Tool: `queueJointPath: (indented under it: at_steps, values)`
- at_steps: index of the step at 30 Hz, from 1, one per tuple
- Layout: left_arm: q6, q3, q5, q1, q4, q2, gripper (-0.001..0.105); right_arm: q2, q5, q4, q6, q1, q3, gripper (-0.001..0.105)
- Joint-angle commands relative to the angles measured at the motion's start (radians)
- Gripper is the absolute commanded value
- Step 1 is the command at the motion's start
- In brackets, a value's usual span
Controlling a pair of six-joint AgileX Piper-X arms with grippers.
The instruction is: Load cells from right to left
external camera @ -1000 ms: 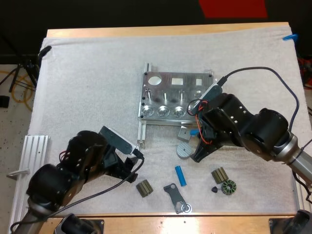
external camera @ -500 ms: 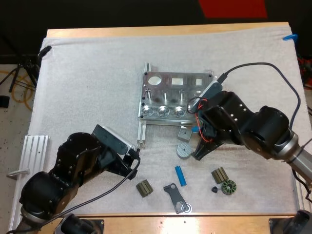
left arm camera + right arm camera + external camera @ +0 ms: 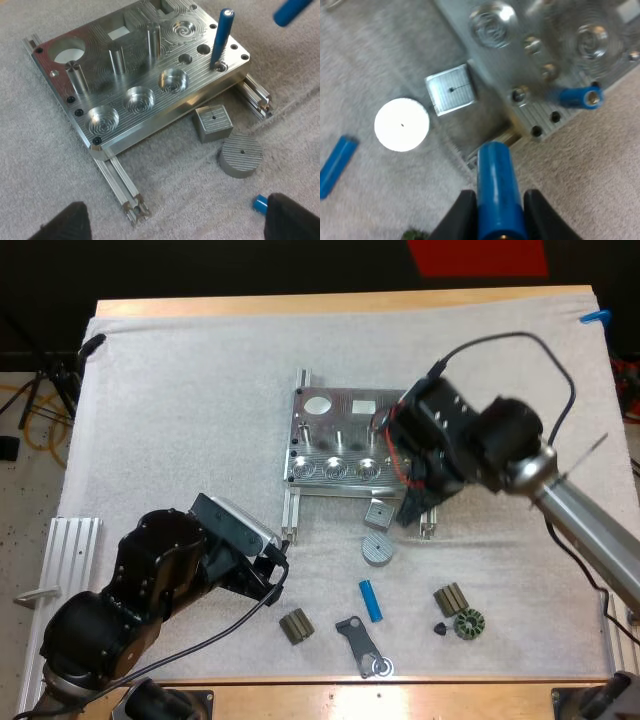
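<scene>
Right pincer (image 3: 412, 512) is seen from above at the near right corner of the metal fixture (image 3: 345, 445), on the bench's white mat (image 3: 180, 420); the left pincer (image 3: 268, 578) is placed near the fixture's front rail. A loose blue cylinder (image 3: 371, 600) is laid on the mat near a round disc (image 3: 377, 549) and a square block (image 3: 378, 512).

From the left wrist, the left fingers (image 3: 65, 225) are spread apart, clear of everything, and a seated blue cylinder (image 3: 221, 37) is stood upright in the fixture's right corner hole.

From the right wrist, the right fingers are clamped on a held blue cylinder (image 3: 495, 175), poised at the fixture's edge.
</scene>
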Motion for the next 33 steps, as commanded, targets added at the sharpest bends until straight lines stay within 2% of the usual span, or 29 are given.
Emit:
queueJointPath:
  at_steps: [1, 4, 12, 18, 23, 33]
  values:
    - [-0.002, -0.001, -0.014, 0.002, -0.013, -0.002, 0.069, 0.009, -0.036, 0.005, -0.012, -0.02, -0.041, 0.011]
    - [-0.002, -0.001, -0.014, 0.002, -0.013, -0.002, 0.069, 0.051, -0.081, 0.021, -0.008, -0.047, -0.104, 0.011]
    - [-0.002, -0.001, -0.014, 0.002, -0.013, -0.002, 0.069, 0.181, -0.087, 0.078, -0.006, -0.084, -0.209, 0.011]
    - [-0.002, -0.001, -0.014, 0.002, -0.013, -0.002, 0.069, 0.255, -0.079, 0.075, -0.004, -0.084, -0.215, 0.011]
    - [-0.002, -0.001, -0.014, 0.002, -0.01, -0.002, 0.069, 0.308, 0.028, 0.022, -0.03, -0.084, -0.215, 0.011]
    - [-0.002, -0.001, -0.014, 0.002, -0.01, -0.002, 0.069, 0.391, 0.056, -0.024, -0.056, -0.084, -0.218, 0.011]
